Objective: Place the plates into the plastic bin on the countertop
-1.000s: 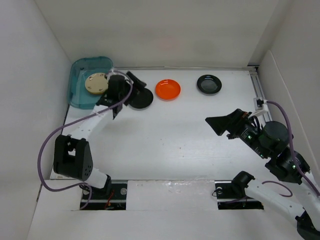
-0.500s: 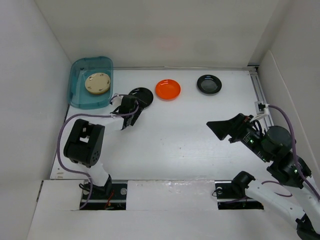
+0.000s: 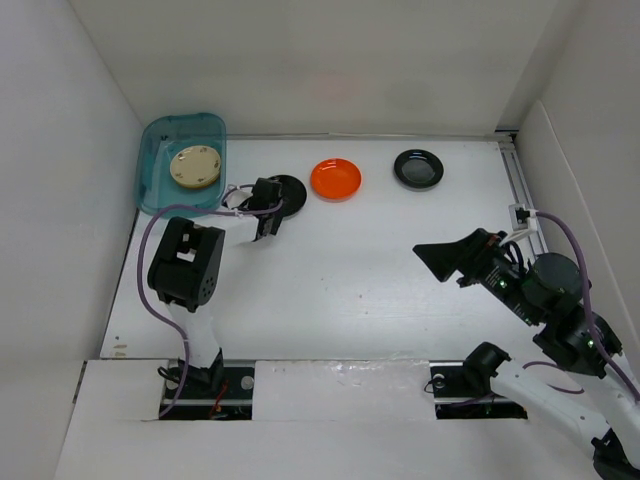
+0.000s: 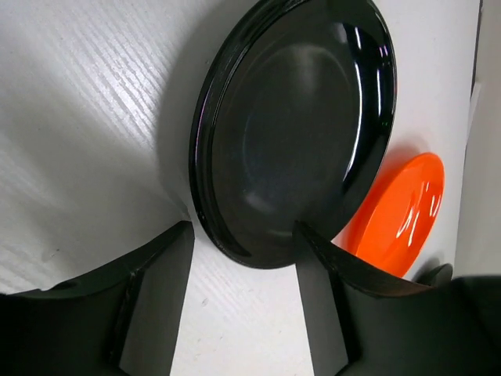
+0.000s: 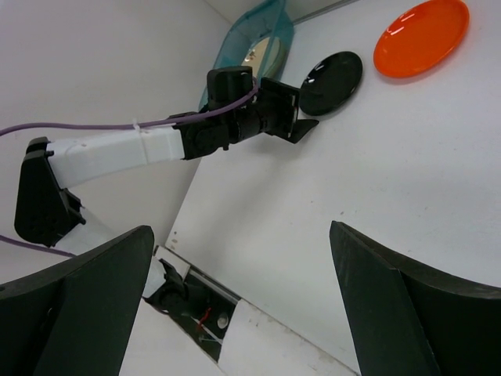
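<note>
- Translucent teal-blue plastic bin [image 3: 155,140], rectangular with rounded corners: stands at the far left corner of the plain white matte tabletop [image 3: 350,290], close against the white wall [image 3: 90,130] on the left.
- Cream round plate [image 3: 194,166] with small markings: lies flat inside the plastic bin, the only dish seen in it.
- Glossy black round plate [image 3: 290,187], shallow: lies on the tabletop just right of the plastic bin, outside it. Its near rim sits between the fingers of the left pincer.
- Orange round plate [image 3: 336,178], shallow and shiny: lies on the tabletop just right of the glossy black round plate, apart from it in the overhead view.
- Second glossy black round plate [image 3: 418,168]: lies further right along the same far row, on its own.
- Left pincer [image 4: 243,231]: low at the tabletop, its two fingers apart and flanking the near edge of the glossy black round plate. Whether they press on the rim cannot be told.
- Right pincer [image 3: 440,255]: raised above the right half of the tabletop, pointing left, fingers spread wide with nothing between them, well apart from every plate.
</note>
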Action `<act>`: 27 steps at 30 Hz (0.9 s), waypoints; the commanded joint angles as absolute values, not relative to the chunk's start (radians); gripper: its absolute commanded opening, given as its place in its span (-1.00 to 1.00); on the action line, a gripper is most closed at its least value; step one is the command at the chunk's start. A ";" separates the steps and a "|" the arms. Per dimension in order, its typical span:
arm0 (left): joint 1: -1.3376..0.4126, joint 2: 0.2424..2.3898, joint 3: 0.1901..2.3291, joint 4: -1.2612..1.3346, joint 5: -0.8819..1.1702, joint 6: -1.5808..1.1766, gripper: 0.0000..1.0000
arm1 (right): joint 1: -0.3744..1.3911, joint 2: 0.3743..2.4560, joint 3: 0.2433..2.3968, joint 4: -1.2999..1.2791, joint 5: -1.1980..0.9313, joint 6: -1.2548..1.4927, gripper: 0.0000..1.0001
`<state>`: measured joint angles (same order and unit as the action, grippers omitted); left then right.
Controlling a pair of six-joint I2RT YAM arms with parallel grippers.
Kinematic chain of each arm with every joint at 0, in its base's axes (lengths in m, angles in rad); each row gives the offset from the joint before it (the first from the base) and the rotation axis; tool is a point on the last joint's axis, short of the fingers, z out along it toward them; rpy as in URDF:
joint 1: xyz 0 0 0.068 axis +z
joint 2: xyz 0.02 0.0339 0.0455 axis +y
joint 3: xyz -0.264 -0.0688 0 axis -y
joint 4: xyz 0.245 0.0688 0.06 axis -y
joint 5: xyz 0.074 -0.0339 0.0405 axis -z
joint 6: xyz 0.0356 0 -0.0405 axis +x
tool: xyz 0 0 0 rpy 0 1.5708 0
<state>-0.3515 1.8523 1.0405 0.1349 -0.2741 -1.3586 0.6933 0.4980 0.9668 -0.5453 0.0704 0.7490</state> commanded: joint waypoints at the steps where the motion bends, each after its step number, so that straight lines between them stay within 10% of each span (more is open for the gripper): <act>1: -0.353 1.899 1.086 0.003 -0.320 -1.428 0.01 | 0.689 0.482 0.980 -0.508 0.083 0.719 1.00; 13: -0.331 1.957 1.109 -0.020 -0.268 -1.460 -0.98 | 0.689 0.454 1.000 -0.551 0.110 0.690 1.00; 27: -0.331 1.736 1.337 -0.124 -0.376 -1.248 -1.00 | 0.689 0.445 1.009 -0.560 0.110 0.690 1.00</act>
